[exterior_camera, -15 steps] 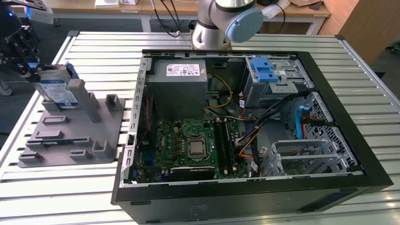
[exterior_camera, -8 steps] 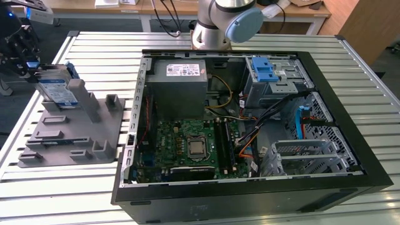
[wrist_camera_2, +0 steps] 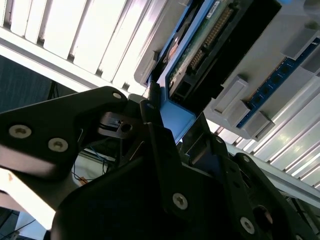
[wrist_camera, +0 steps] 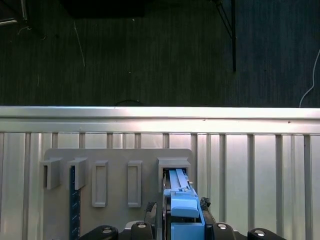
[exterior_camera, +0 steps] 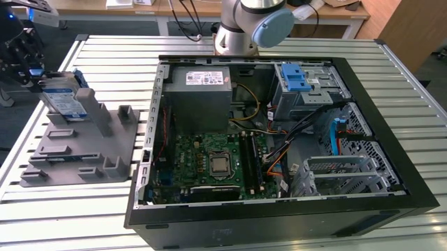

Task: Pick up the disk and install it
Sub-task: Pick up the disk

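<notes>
**DESK:** Where is the disk, and what does the arm have hold of?

**PHOTOGRAPHER:** The disk (exterior_camera: 62,99) stands on edge in a slot of the grey fixture plate (exterior_camera: 77,151). The plate is on the slatted table (exterior_camera: 84,209) at the exterior view's left, right beside the open computer case (exterior_camera: 279,209). The gripper (exterior_camera: 33,70) sits at the disk's outer end, over its blue bracket (wrist_camera: 184,212). I cannot tell whether the fingers are pinching that bracket or only flanking it.

**DESK:** What could go wrong from here?

**PHOTOGRAPHER:** This is my judgement. Any hold would be on plastic near one end, so the heavier drive could pivot or slip. A lift that is not square to the slot could jam the disk against the upright posts and drag the plate along. Inside the case, loose cables (exterior_camera: 307,128) lie near the metal drive cage (exterior_camera: 342,172). They could snag anything carried in low.

**DESK:** And what is hidden?

**PHOTOGRAPHER:** In the exterior view the gripper is dark against a dark background and close to the frame's edge, so the contact itself is lost. In the second wrist view the gripper's own black body blocks much of the picture. Past it, the disk's green circuit board (wrist_camera_2: 200,55) is visible. In the first wrist view the disk (wrist_camera: 178,186) is seen edge-on, with its lower part sunk in the slot. How deep it sits is anyone's guess.
</notes>
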